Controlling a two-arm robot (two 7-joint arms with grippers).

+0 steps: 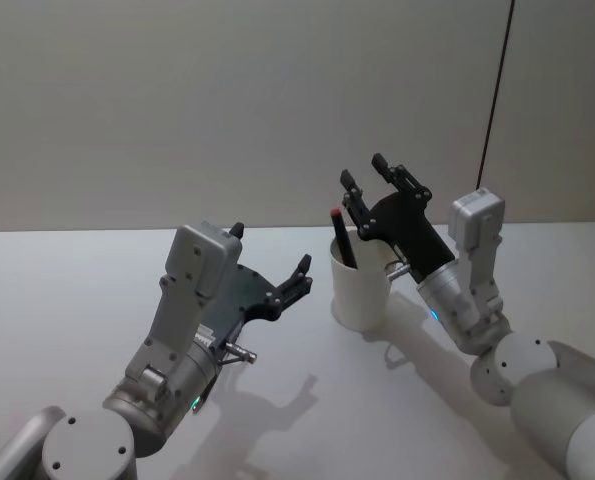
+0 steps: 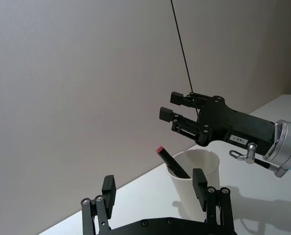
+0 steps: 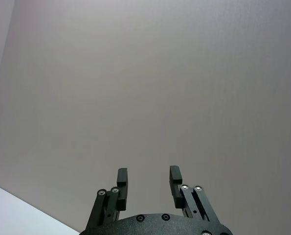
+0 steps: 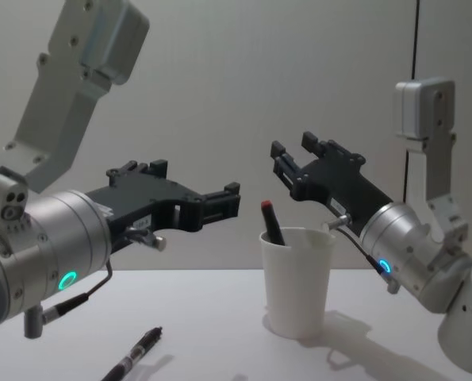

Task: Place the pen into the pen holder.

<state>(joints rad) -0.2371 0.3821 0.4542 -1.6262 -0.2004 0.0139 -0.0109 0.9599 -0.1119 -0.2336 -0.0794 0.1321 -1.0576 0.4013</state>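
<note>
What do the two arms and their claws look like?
The left arm and right arm are silver-grey with rounded joints. The left claw and right claw are black, each with two flat fingers. A green light glows at the left wrist, a blue light at the right.

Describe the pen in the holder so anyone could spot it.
A white paper cup stands on the table by the right gripper. The red-tipped dark pen leans inside it, poking above the rim; the other pen lies flat.
</note>
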